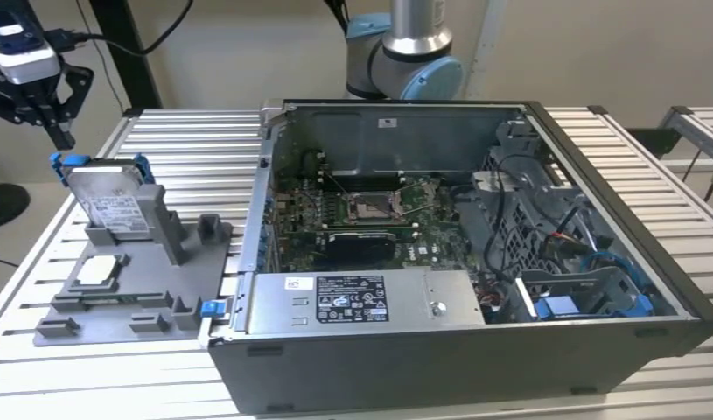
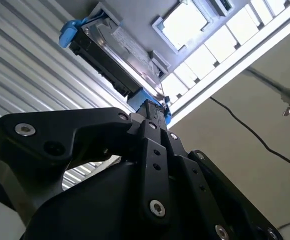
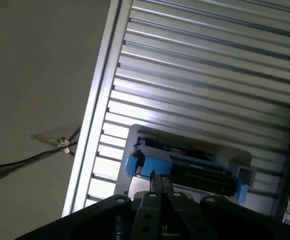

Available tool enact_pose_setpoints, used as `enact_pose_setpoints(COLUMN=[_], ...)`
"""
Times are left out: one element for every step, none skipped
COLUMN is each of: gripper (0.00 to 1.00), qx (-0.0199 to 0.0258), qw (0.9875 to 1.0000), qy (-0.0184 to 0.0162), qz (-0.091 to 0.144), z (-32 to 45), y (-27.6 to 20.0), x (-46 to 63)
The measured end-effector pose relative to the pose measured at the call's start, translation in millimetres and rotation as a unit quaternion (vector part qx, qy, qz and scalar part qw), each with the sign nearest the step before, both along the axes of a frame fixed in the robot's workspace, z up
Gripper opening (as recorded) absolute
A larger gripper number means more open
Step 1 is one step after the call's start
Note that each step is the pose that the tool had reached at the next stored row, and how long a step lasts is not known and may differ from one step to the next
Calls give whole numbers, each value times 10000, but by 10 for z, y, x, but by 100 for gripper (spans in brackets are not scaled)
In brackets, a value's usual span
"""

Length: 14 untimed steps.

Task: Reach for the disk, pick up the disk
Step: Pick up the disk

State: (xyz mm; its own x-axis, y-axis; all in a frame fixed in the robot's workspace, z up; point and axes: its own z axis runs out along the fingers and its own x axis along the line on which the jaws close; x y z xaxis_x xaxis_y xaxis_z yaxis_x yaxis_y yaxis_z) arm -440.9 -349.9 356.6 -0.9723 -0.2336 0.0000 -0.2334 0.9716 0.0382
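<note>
Fingers [image 3: 158, 185] of the gripper [image 1: 62, 138] are pressed together with nothing between them, their tips poised just above one blue-bracketed upper corner of the disk [image 1: 114, 199] — whether they touch the bracket cannot be told. The disk stands on edge with its white label facing out, slotted in a grey holder [image 1: 135, 302] on the slatted metal desk [image 1: 100, 385], at the exterior view's left. A small white-topped chip [image 1: 97, 269] lies flat in the holder near the disk's foot — just beside the holder, toward the exterior view's right, sits an open computer case [image 1: 450, 359].
</note>
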Motion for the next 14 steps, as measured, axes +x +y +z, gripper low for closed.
enact_pose_setpoints(gripper=[0, 0, 0, 0, 0, 0, 0, 0, 0, 0, 0, 0, 0, 0], qx=[0, 0, 0, 0, 0, 0, 0, 0, 0, 0, 0, 0, 0, 0], qw=[10000, 9999, 9998, 9996, 9994, 9992, 9990, 9986, 9983, 9980, 9976, 9972, 9967, 9961], qy=[-1, 0, -1, -1, -1, 0, -1, 0, -1, -1, -1, -1, 0, 0], qz=[67, 134, 204, 272, 334, 398, 457, 521, 577, 635, 693, 753, 817, 881], z=[0, 0, 0, 0, 0, 0, 0, 0, 0, 0, 0, 0, 0, 0], y=[0, 0, 0, 0, 0, 0, 0, 0, 0, 0, 0, 0, 0, 0], x=[0, 0, 0, 0, 0, 0, 0, 0, 0, 0, 0, 0, 0, 0])
